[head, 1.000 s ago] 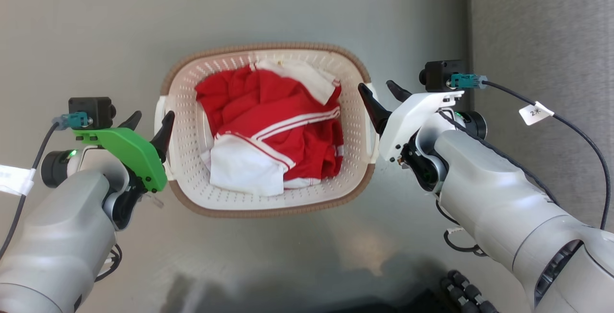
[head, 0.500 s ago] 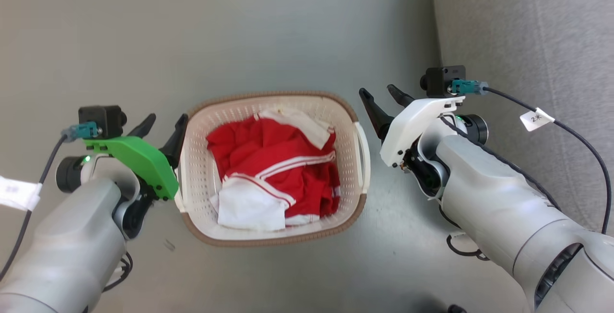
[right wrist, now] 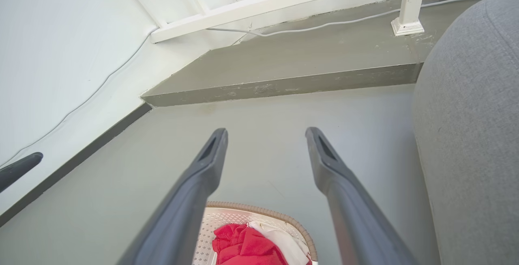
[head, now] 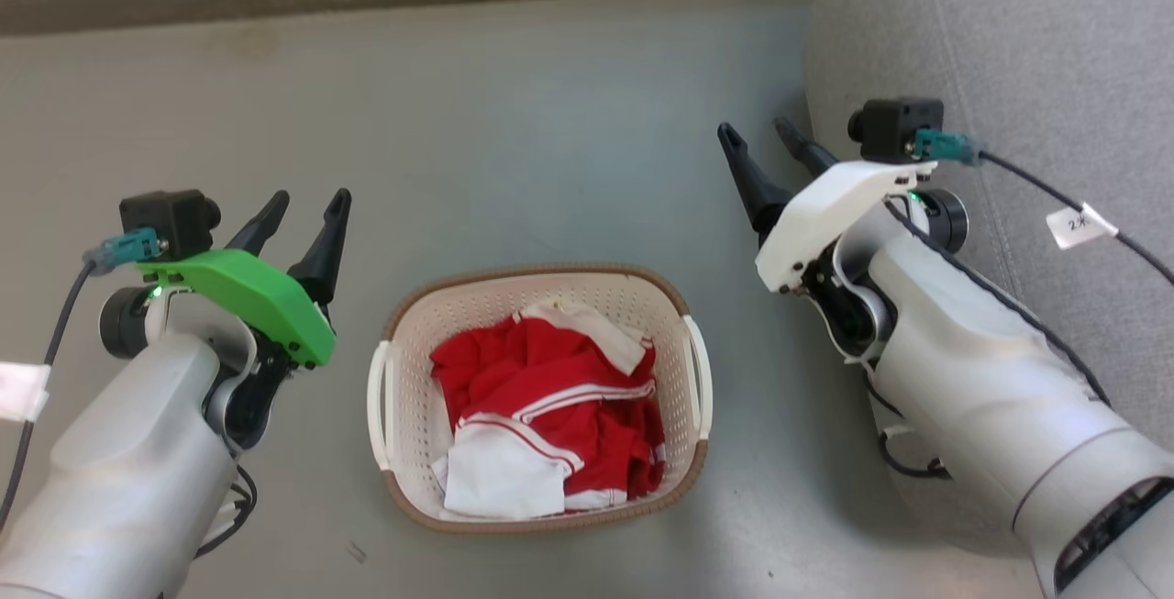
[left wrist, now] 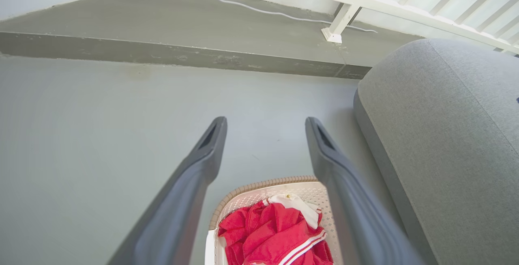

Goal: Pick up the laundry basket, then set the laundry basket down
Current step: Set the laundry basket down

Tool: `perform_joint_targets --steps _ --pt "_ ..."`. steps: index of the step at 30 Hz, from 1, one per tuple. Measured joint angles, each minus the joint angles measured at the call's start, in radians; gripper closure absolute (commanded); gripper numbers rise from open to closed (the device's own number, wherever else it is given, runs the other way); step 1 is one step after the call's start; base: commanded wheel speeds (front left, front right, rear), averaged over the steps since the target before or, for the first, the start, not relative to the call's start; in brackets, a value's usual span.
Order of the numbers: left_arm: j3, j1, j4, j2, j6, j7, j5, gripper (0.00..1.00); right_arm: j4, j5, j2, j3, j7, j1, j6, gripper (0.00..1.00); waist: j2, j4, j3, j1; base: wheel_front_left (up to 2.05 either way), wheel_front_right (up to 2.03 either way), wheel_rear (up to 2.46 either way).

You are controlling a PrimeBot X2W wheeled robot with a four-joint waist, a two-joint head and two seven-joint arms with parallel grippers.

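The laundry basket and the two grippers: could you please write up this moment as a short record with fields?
basket: cream-white perforated plastic laundry basket with a brown woven-look rim, upright on the grey floor
contents: crumpled red and white clothes
left gripper: jaws open, holding nothing, apart from the basket
right gripper: jaws open, holding nothing, apart from the basket
nearby: grey fabric seat on the robot's right

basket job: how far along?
Looks done: basket sits on the floor, clothes inside. In hand: nothing; left gripper and right gripper are open, apart from it. Left: nothing visible. Whether it was lifted first can't be told here.
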Motion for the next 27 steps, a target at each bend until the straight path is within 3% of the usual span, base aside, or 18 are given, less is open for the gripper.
perform_joint_targets --steps 13,22,27 --pt "0.220 0.172 -0.135 0.008 0.006 0.000 0.127 0.00 -0.202 -0.173 -0.053 -0.137 -0.001 0.181 -0.040 0.00 0.0000 0.013 -0.172 0.0000 0.00 0.00 0.00" --pt "0.371 0.308 -0.275 0.005 0.054 -0.002 0.238 0.00 -0.396 -0.293 -0.089 -0.287 -0.001 0.320 -0.113 0.00 0.0000 0.014 -0.254 -0.0001 0.00 0.00 0.00" --pt "0.476 0.386 -0.362 0.003 0.082 -0.003 0.310 0.00 -0.487 -0.346 -0.093 -0.372 -0.001 0.401 -0.132 0.00 0.0000 0.013 -0.265 -0.0001 0.00 0.00 0.00"
